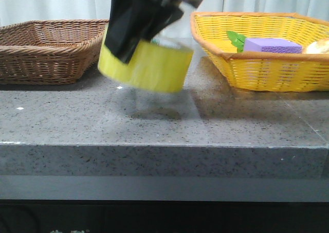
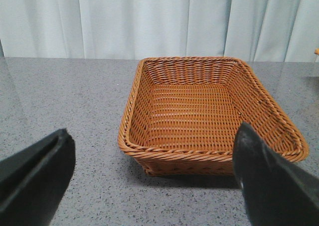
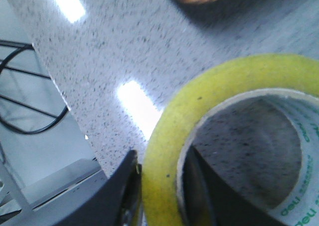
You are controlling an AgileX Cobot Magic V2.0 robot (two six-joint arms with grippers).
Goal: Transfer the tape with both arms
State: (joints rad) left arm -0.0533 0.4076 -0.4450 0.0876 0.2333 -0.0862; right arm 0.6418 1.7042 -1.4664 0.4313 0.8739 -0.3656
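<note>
I see the tape roll [image 1: 146, 66] lifted clear of the granite counter [image 1: 154, 125], hanging tilted between the brown wicker basket [image 1: 49, 50] and the yellow basket [image 1: 262, 50]. My right gripper [image 3: 164, 186] clamps its wall, one finger inside the core. My left gripper [image 2: 149, 181] faces the brown basket, jaws wide apart, holding nothing.

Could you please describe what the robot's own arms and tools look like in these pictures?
The left tool shows two broad, matte black fingers with flat faces and rounded edges. The right tool has dark grey-black, smooth fingers; from the front it reads as a blurred, glossy black angular body. No cables, markings or sleeves are visible on either.
</note>
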